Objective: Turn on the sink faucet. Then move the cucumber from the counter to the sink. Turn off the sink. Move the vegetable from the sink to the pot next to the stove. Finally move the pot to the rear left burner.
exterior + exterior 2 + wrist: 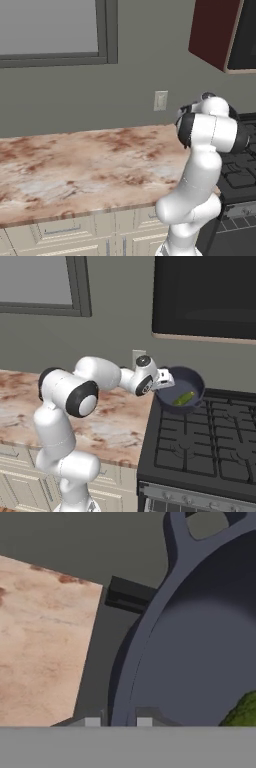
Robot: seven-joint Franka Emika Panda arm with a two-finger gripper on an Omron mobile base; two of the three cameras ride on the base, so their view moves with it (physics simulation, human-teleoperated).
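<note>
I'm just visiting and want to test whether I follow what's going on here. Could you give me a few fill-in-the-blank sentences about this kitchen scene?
1. The cucumber lies inside the ____.
2. The gripper is shut on the pot's ____.
3. The pot is at the rear left of the ____, above its grates.
4. The counter beside the stove is pinkish-brown ____.

Missing words: pot; rim; stove; stone

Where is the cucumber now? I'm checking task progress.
In the right base view, the cucumber lies inside the pot, over the stove's rear left corner.
</note>
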